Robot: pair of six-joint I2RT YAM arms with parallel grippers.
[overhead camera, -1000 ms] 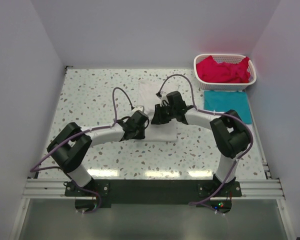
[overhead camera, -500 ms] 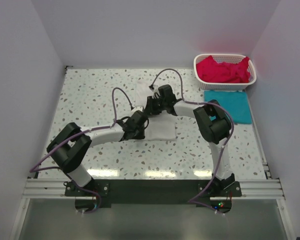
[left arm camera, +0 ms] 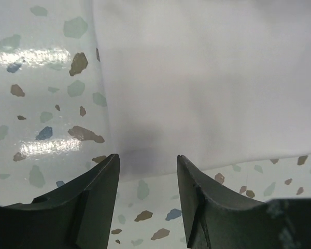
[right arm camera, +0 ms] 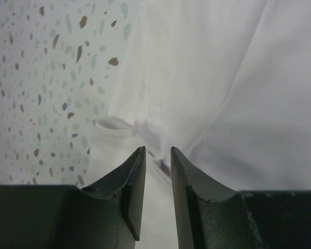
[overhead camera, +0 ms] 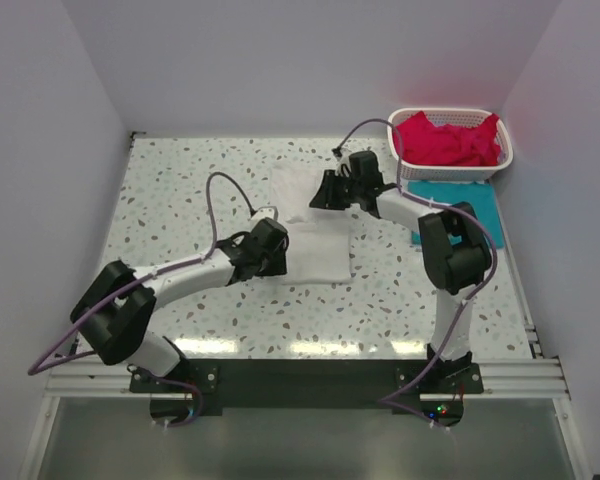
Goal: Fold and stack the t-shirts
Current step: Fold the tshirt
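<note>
A white t-shirt (overhead camera: 320, 255) lies partly folded in the middle of the table. My left gripper (overhead camera: 276, 247) is at its left edge, low over the table. In the left wrist view my left gripper (left arm camera: 147, 157) is open and empty, and the shirt's edge (left arm camera: 207, 78) lies just beyond its fingertips. My right gripper (overhead camera: 326, 196) hovers over the shirt's far part. In the right wrist view my right gripper (right arm camera: 158, 150) has its jaws a narrow gap apart above rumpled white fabric (right arm camera: 238, 78). A teal t-shirt (overhead camera: 470, 205) lies folded at the right. Red-pink t-shirts (overhead camera: 445, 140) fill the basket.
The white lattice basket (overhead camera: 450, 173) stands at the far right corner, just behind the teal shirt. The speckled tabletop (overhead camera: 180, 190) is walled at the back and on both sides. My right arm reaches across the teal shirt's left edge.
My right gripper has moved away from the shirt's middle towards the far right. My left gripper has stayed at the shirt's left edge while its arm swung outwards.
</note>
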